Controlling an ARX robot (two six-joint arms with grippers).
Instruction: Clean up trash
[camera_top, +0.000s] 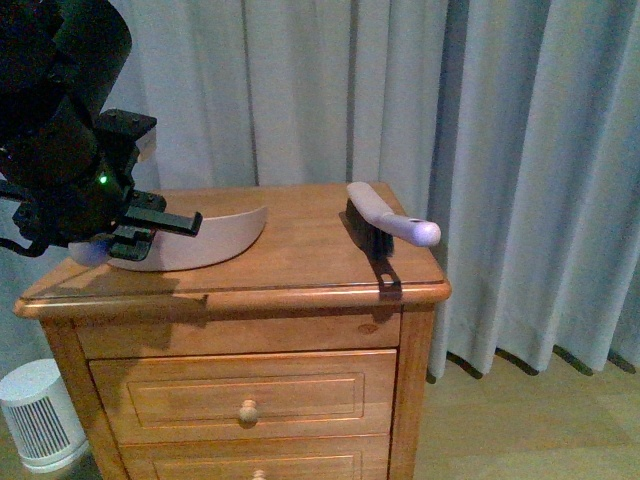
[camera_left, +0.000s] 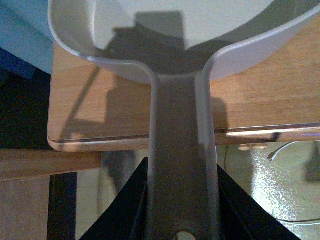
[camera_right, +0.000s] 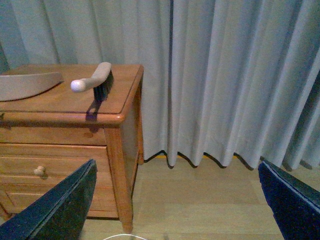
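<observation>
Two pincers were in play: the left pincer (camera_top: 160, 228) was clenched on the flat handle of the pale pinkish plastic dustpan (camera_top: 215, 240), whose curved pan rested on the brown wooden desk (camera_top: 300, 255) while the handle poked out past its edge. Over on the desk's right side, well apart from the pan, stood a pale-handled brush with black bristles (camera_top: 385, 215). The right pincer (camera_right: 176, 200) hung spread wide and empty beside the desk, above the wood floor, with grey curtains (camera_right: 225, 75) behind. Where the trash lay, I could not tell.
</observation>
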